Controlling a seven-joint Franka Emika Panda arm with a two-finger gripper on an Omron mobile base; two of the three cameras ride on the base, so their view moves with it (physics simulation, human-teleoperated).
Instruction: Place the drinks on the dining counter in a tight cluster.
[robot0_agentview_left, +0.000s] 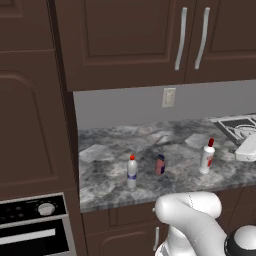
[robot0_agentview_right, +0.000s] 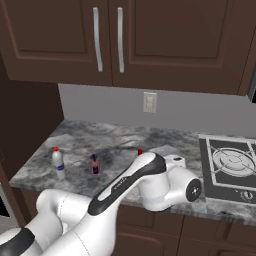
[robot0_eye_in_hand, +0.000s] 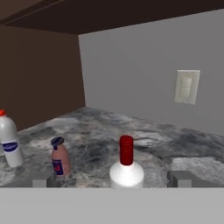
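Three drinks stand on a grey marbled wall counter (robot0_agentview_left: 110, 150). The clear bottle (robot0_agentview_left: 131, 172) with red cap and blue label is at the left. A short pinkish-red bottle (robot0_agentview_left: 160, 164) stands in the middle. The wider white bottle (robot0_agentview_left: 207, 156) with red cap is at the right. My gripper (robot0_eye_in_hand: 113, 179) is open, its fingertips (robot0_eye_in_hand: 43, 180) spread wide. The white bottle (robot0_eye_in_hand: 126, 168) is straight ahead, centred between them, with nothing held. My white hand (robot0_agentview_left: 246, 149) hovers just behind that bottle, lined up with it. The dining counter is out of view.
A cooktop (robot0_agentview_right: 232, 160) is set into the counter right of the bottles. Dark upper cabinets (robot0_agentview_left: 150, 40) hang low overhead, and a wall outlet (robot0_agentview_left: 169, 97) sits on the backsplash. A tall cabinet panel (robot0_agentview_left: 35, 125) and an oven (robot0_agentview_left: 35, 220) close off the left end.
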